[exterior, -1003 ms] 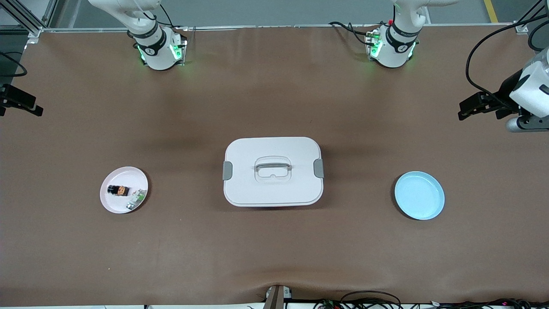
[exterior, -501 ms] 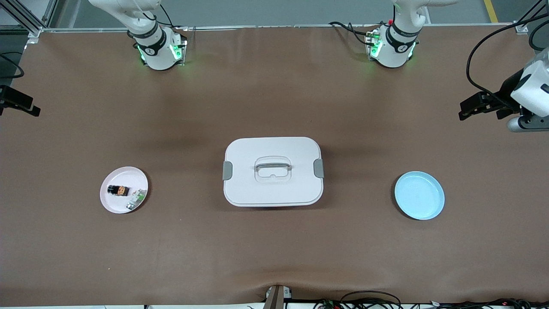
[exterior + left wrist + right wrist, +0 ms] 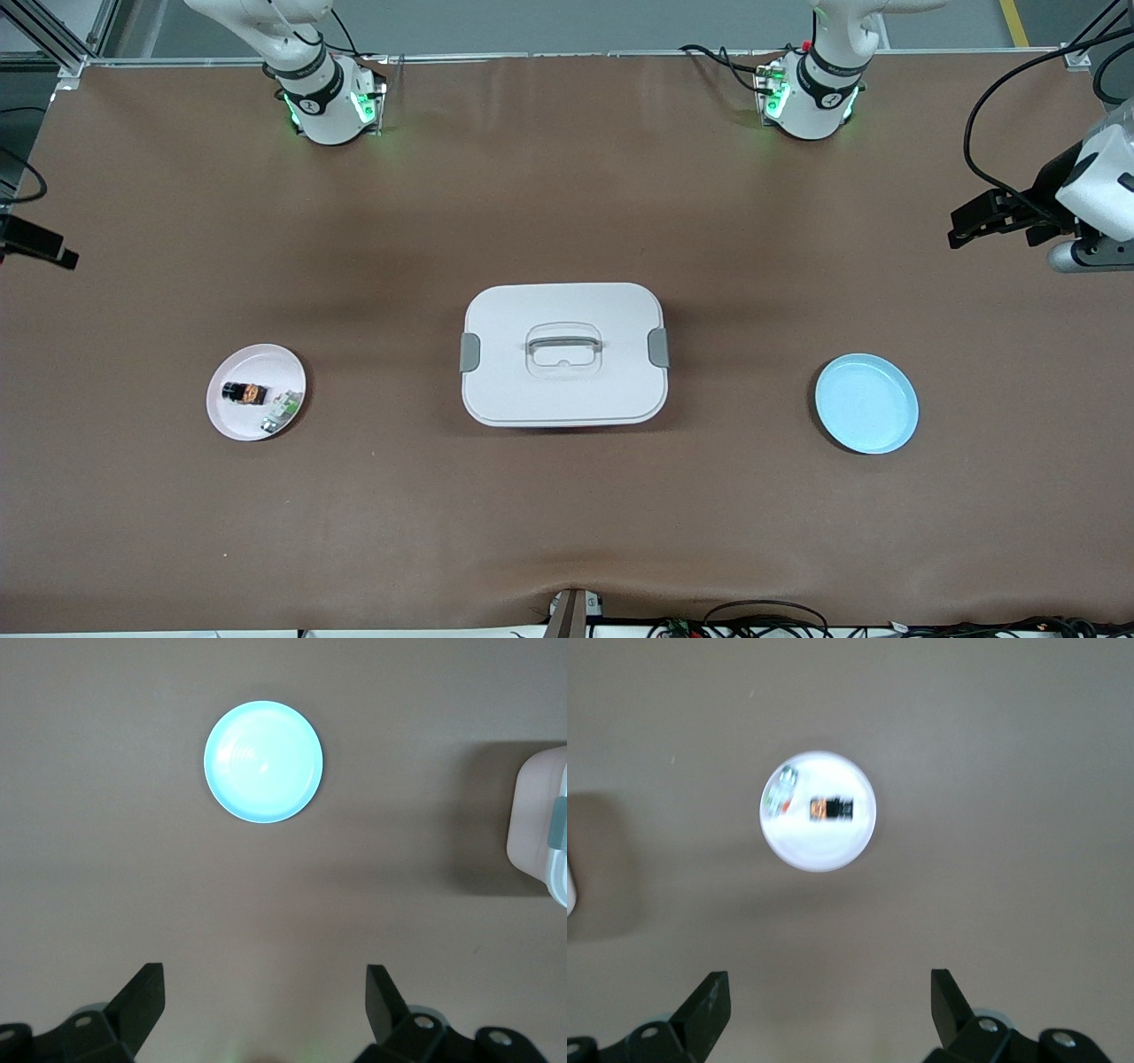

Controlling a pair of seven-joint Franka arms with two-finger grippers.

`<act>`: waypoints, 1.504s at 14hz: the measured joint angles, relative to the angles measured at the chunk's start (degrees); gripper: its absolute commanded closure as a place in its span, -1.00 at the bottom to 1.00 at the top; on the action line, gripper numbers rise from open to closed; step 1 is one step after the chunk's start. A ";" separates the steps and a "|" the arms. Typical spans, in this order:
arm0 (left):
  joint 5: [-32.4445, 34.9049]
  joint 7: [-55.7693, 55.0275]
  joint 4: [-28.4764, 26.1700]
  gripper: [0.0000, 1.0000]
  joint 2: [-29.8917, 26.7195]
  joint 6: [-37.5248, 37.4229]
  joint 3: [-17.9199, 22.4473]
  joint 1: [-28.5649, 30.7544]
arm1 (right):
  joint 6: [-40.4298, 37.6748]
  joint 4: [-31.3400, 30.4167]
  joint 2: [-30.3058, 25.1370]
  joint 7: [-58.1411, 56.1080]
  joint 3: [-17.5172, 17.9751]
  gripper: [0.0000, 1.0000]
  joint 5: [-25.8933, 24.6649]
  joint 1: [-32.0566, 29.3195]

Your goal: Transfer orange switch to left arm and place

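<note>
On the pink plate [image 3: 232,416] I see the switch [image 3: 244,392], beside a small green part [image 3: 282,411]; my left gripper [image 3: 264,1014] and right gripper [image 3: 829,1010] hang released, high over the table, the box [image 3: 563,354] between plates

Front view: right gripper [image 3: 35,241] mostly cut off at frame edge. Left wrist view: box [image 3: 540,828] cropped, only one end w/ grey latch showing. Right wrist view: orange switch [image 3: 831,807] blurred, detail unreadable.

I see a brown tabletop [image 3: 567,204] carrying a round pink plate [image 3: 241,424], a white lidded plastic box [image 3: 564,390] and a round pale-blue plate [image 3: 866,403].
</note>
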 measured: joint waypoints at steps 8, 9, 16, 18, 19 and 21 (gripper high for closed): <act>0.00 0.00 0.12 -1.00 0.02 0.07 0.02 0.03 | 11.30 -0.35 10.92 -0.09 0.32 -1.00 0.04 -1.44; 0.00 0.00 0.13 -1.00 0.02 0.08 0.01 0.03 | 12.76 -0.38 12.20 -0.09 0.35 -1.00 0.05 -1.44; 0.00 0.00 0.16 -1.00 0.04 0.10 0.04 0.10 | 20.28 -5.72 17.89 -0.03 0.97 -1.00 1.55 -1.12; 0.00 0.00 0.16 -1.00 0.04 0.10 0.04 0.11 | 26.14 -10.04 18.06 -0.03 0.98 -1.00 2.59 -1.12; 0.00 0.00 0.16 -1.00 0.04 0.10 0.04 0.11 | 28.73 -11.82 18.12 -0.01 1.00 -1.00 2.93 -1.10; 0.00 0.00 0.16 -1.00 0.04 0.10 0.04 0.11 | 34.06 -15.22 18.33 0.36 1.08 -1.00 4.39 -0.80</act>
